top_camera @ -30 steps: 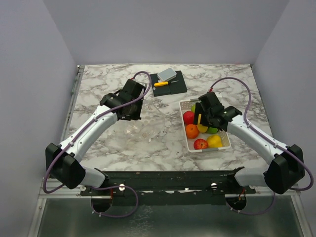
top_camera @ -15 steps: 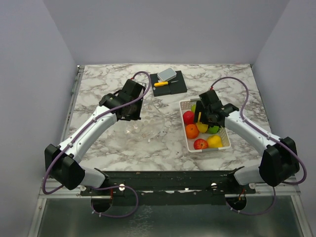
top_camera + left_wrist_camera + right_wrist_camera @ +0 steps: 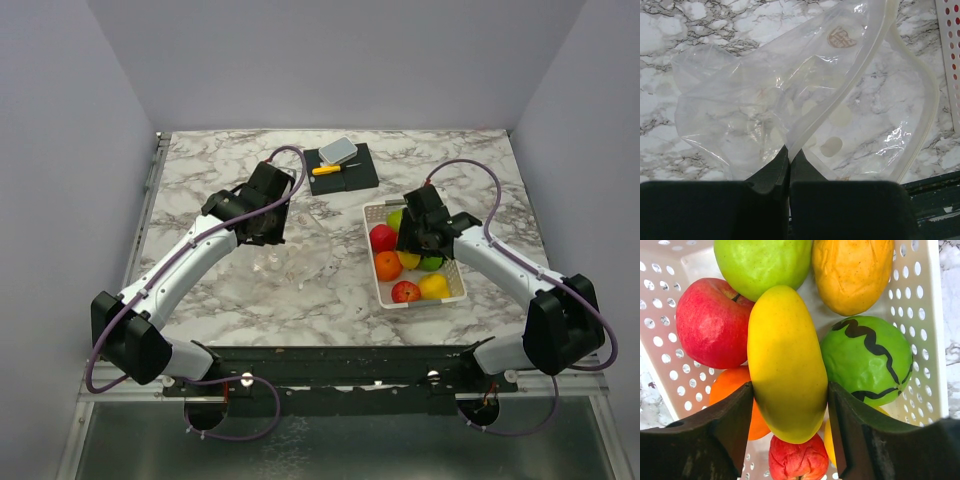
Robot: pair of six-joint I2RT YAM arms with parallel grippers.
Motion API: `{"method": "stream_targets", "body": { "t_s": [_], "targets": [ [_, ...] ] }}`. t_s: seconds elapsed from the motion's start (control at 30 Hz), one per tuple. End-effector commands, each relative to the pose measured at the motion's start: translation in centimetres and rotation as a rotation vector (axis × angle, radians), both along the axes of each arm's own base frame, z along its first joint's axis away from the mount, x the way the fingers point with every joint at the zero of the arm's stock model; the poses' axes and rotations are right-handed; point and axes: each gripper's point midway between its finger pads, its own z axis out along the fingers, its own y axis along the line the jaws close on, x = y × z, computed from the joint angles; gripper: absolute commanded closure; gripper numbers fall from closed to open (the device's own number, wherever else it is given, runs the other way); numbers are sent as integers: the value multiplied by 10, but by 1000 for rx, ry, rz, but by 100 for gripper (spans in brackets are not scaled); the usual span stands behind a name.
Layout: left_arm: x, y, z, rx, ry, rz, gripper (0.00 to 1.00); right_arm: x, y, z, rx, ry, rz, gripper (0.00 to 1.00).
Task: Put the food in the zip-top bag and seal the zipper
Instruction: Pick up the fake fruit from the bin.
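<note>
The clear dotted zip-top bag [image 3: 300, 255] lies left of the basket, its mouth held open. My left gripper [image 3: 789, 150] is shut on the pale zipper [image 3: 850, 85] at the rim; it shows in the top view [image 3: 268, 232]. The food lies in the white basket [image 3: 455, 297]. My right gripper [image 3: 790, 395] is down in the basket, its fingers against both sides of a long yellow fruit [image 3: 787, 360]. Around it are a red apple [image 3: 710, 322], a green apple [image 3: 762, 262], a striped green fruit [image 3: 867, 357], an orange fruit [image 3: 732, 390] and a small red fruit [image 3: 797, 460].
A dark board [image 3: 355, 178] at the back holds a yellow-handled knife [image 3: 325, 169] and a grey block [image 3: 338, 150]. The basket wall [image 3: 920, 315] stands close on the right gripper's right. Grey walls enclose the marble table [image 3: 220, 300].
My right gripper has come down and a little left into the basket, onto the yellow fruit. The left gripper has held the bag in place.
</note>
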Motion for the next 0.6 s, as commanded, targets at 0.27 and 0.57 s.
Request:
{"method": "stream_targets", "body": {
  "t_s": [0.27,0.57],
  "targets": [
    [0,3,3,11,-23,2,100,-1,-3,9,-1,-24,8,78],
    [1,2,5,7,-28,2,100,-2,1,51,33,-98,73,84]
  ]
}}
